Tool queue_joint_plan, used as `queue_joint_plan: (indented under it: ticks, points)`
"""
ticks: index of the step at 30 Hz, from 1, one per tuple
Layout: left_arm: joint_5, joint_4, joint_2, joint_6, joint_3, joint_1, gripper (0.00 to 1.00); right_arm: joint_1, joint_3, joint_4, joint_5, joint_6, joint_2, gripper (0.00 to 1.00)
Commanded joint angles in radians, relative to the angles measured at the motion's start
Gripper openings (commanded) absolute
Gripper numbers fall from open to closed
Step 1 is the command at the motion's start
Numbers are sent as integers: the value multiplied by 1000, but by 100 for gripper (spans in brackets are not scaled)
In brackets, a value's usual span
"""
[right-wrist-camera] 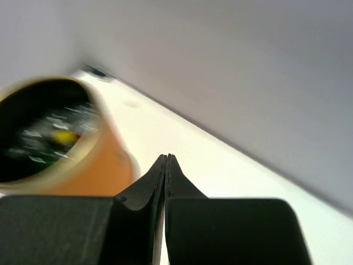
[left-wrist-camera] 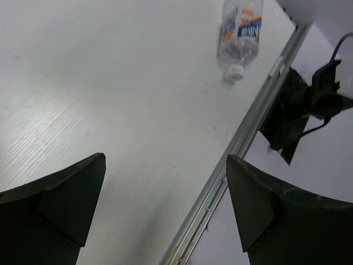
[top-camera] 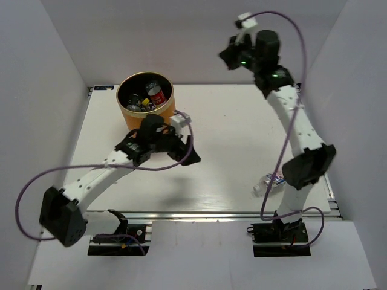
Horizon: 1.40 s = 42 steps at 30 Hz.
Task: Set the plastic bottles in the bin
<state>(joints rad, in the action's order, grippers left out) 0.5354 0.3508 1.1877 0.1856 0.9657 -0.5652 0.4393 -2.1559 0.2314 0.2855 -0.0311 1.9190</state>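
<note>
The orange bin (top-camera: 128,111) stands at the back left of the table, with several plastic bottles (top-camera: 147,98) lying inside it. In the right wrist view the bin (right-wrist-camera: 94,165) is blurred at the left, with bottles (right-wrist-camera: 55,135) in its black inside. One clear bottle (top-camera: 269,180) with an orange and blue label lies near the front right edge, partly behind the right arm. The left wrist view shows that bottle (left-wrist-camera: 239,34) far ahead. My left gripper (top-camera: 158,154) hovers just in front of the bin, open and empty. My right gripper (top-camera: 231,55) is raised high at the back, shut on nothing.
A metal rail (left-wrist-camera: 242,143) runs along the table's near edge. The right arm's black base mount (left-wrist-camera: 298,107) sits just beyond it. Pale walls close the table in on the left, back and right. A purple cable (top-camera: 24,193) loops off the left arm.
</note>
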Motion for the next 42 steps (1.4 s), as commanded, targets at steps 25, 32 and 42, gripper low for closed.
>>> queue_joint_plan:
  ticks: [25,32,42]
  points:
    - [-224,-150,989,-140,876,-614,100,-890,221,807,79,94,-411,89]
    - [-316,-56,1158,-159,1079,-696,100,-952,376,755,182,135,-495,89]
    - [-509,66,1293,-160,1150,-714,96,-985,465,724,306,171,-545,88]
